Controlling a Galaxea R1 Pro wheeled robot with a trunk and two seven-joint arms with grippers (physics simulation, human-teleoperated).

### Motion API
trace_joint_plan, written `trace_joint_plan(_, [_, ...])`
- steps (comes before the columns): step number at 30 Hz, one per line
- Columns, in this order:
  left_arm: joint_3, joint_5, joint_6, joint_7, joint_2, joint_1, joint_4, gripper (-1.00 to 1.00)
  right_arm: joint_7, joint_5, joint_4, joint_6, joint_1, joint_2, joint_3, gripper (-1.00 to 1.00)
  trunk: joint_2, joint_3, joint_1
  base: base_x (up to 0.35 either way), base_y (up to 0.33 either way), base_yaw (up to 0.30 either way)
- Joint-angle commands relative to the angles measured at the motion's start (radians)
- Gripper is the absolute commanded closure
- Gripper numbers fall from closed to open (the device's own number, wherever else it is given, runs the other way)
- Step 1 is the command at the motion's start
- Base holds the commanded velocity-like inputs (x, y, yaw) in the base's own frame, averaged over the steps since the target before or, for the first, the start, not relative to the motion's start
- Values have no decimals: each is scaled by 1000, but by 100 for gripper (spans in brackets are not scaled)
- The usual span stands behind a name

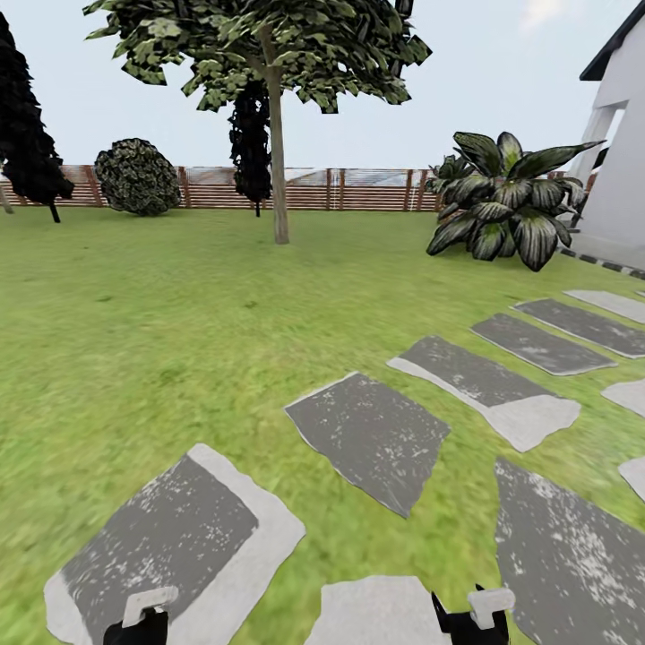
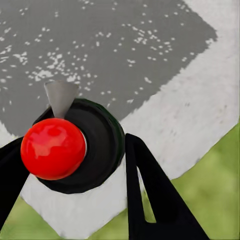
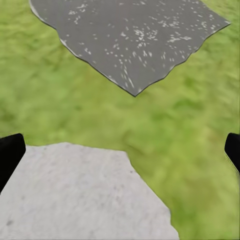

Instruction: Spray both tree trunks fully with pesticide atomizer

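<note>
The pesticide atomizer (image 2: 75,145) sits between the two black fingers (image 2: 150,195) of the left gripper (image 2: 67,175) in the left wrist view, seen from above: a red ball top, a dark round body and a pale grey nozzle pointing away. The fingers lie close on either side of the body, so the gripper looks closed around the bottle, above a grey paving slab (image 2: 125,45) with a pale border and a strip of grass.

In the head view the left gripper (image 1: 139,623) shows at the lower left edge and the right gripper (image 1: 470,618) at the lower right edge. In the right wrist view the right gripper (image 3: 120,152) has its black fingertips (image 3: 10,150) far apart at the two side edges, spread wide with nothing between them, over grass and pale stone.

Grey stepping stones (image 1: 372,434) run from the lower left to the right edge across the green lawn (image 1: 134,322). One tree (image 1: 269,54) stands at upper centre, its straight pale trunk (image 1: 279,179) rising from the grass. Behind it runs a brown slatted fence (image 1: 358,190). A round bush (image 1: 137,176) and a dark conifer (image 1: 27,125) stand at upper left, a broad-leaved plant (image 1: 506,202) and a white building (image 1: 623,152) at upper right.
</note>
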Motion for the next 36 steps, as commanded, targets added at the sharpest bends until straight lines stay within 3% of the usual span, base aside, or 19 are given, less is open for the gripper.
trace_joint_plan(1, [-1,9,-3,0,0,-1,1,100,2,1,1,-3,-1,0,0,-100,0,-1,0,340,0,0])
trace_joint_plan(36, [-1,9,-2,0,0,-1,1,100,2,1,1,-2,-1,0,0,-100,0,-1,0,340,0,26])
